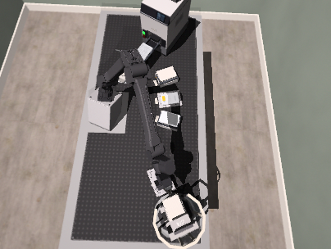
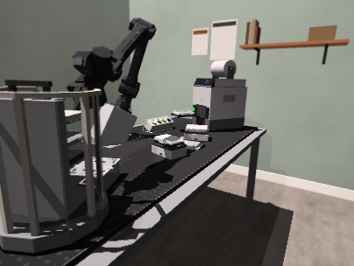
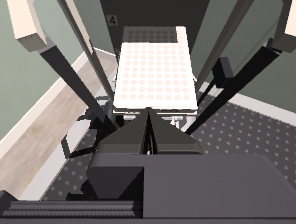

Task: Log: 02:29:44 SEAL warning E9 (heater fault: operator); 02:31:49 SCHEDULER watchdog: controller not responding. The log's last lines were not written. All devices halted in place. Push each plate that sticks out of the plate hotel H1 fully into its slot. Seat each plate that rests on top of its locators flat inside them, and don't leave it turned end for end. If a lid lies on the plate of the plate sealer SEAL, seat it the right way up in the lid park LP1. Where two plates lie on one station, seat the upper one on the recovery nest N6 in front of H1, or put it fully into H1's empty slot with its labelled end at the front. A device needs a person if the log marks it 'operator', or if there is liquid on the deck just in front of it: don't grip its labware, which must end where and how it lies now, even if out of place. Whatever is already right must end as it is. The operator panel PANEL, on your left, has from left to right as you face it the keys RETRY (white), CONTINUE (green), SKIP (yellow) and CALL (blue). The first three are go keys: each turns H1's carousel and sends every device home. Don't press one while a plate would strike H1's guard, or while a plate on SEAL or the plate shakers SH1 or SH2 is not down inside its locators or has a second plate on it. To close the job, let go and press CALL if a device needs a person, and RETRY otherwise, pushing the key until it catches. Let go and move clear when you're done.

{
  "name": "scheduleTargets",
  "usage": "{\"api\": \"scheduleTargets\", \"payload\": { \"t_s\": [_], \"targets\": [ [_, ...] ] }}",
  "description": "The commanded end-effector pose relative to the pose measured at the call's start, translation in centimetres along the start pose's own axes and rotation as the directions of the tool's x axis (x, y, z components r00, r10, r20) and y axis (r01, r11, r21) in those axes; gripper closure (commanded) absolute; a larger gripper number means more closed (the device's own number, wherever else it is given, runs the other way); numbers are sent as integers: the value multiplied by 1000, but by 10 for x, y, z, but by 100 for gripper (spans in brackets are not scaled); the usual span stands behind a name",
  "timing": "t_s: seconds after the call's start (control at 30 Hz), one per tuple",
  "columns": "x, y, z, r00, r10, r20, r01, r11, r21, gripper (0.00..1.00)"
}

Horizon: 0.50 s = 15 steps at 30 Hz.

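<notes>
The plate hotel H1 (image 1: pixel 179 221) stands at the near end of the deck inside its ring guard, and it also fills the left of the exterior view (image 2: pixel 44 166). In the wrist view a white well plate (image 3: pixel 154 75) lies in the slot marked 4, between the guard posts. My gripper (image 3: pixel 148 112) is shut and empty, with its fingertips right at the plate's near end. In the overhead view the gripper (image 1: pixel 165 186) sits just in front of H1, above the recovery nest N6 (image 1: pixel 155 178).
The sealer SEAL (image 1: pixel 164 20) stands at the far end with a plate on its stage (image 1: pixel 146 50). Three stations with plates lie in a row (image 1: pixel 167 75) (image 1: pixel 169 99) (image 1: pixel 169 119); the middle one shows a yellow spot. The key panel (image 2: pixel 160 123) is beside the arm's base box (image 1: pixel 106 110).
</notes>
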State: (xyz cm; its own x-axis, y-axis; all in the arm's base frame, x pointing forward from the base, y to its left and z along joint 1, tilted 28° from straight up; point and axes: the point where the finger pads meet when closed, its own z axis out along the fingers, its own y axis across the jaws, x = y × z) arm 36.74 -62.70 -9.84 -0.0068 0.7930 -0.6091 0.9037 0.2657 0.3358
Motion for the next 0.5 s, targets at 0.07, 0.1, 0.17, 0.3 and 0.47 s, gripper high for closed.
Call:
{"api": "scheduleTargets", "payload": {
  "t_s": [0.07,0.1,0.17,0.3,0.47],
  "targets": [
    [-26,-13,11,1000,5,30,-5,1000,6,100],
    [-27,-13,11,1000,5,30,-5,1000,6,100],
    [-27,-13,11,1000,5,30,-5,1000,6,100],
    [-27,-13,13,1000,5,30,-5,1000,7,100],
    [-29,-13,15,1000,5,31,-5,1000,6,100]
  ]
}}
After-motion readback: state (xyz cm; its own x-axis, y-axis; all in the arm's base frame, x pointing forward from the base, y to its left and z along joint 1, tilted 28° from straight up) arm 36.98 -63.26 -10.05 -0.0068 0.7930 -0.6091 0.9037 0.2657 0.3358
